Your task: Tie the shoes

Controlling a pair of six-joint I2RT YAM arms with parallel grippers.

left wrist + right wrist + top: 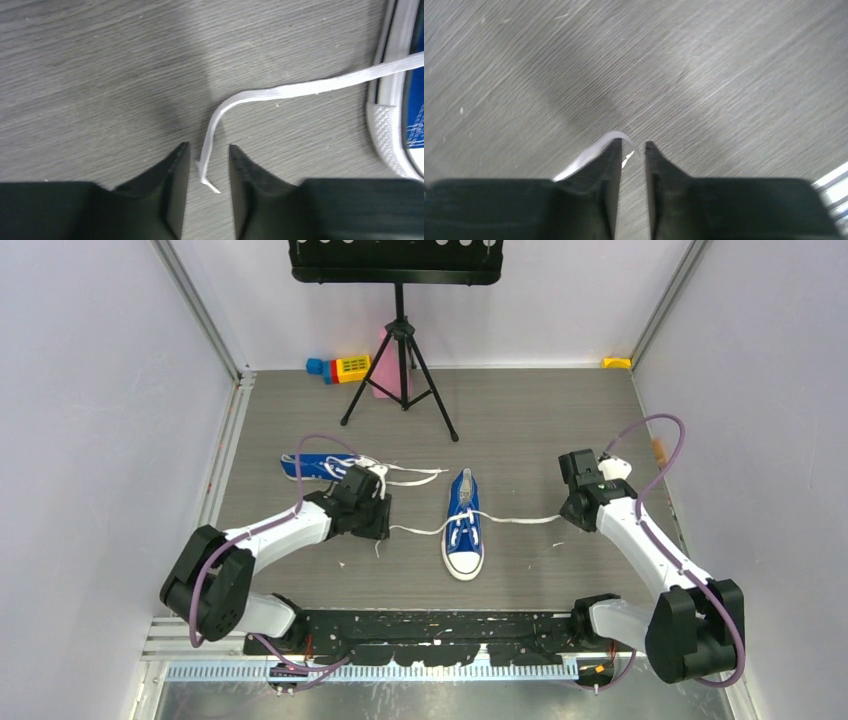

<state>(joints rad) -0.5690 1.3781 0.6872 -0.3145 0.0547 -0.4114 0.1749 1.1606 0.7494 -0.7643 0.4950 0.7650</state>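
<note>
One blue shoe point(463, 525) lies mid-table with its white toe cap toward the arm bases. Its white laces run out to both sides. The other shoe point(312, 466) lies on its side at the back left, partly hidden behind my left arm. My left gripper point(385, 527) is open beside the left lace, whose free end point(206, 167) lies loose on the table between the jaws point(209, 150); the shoe's white sole point(387, 125) shows at the right edge. My right gripper point(568, 517) is open a little point(633, 146), and the right lace's end point(594, 150) curls over its left finger, unpinched.
A black tripod stand point(400, 370) rises at the back centre, with coloured toy blocks point(340, 368) and a pink object point(383, 375) by its legs. A small yellow piece point(617, 362) sits in the back right corner. White walls close in both sides.
</note>
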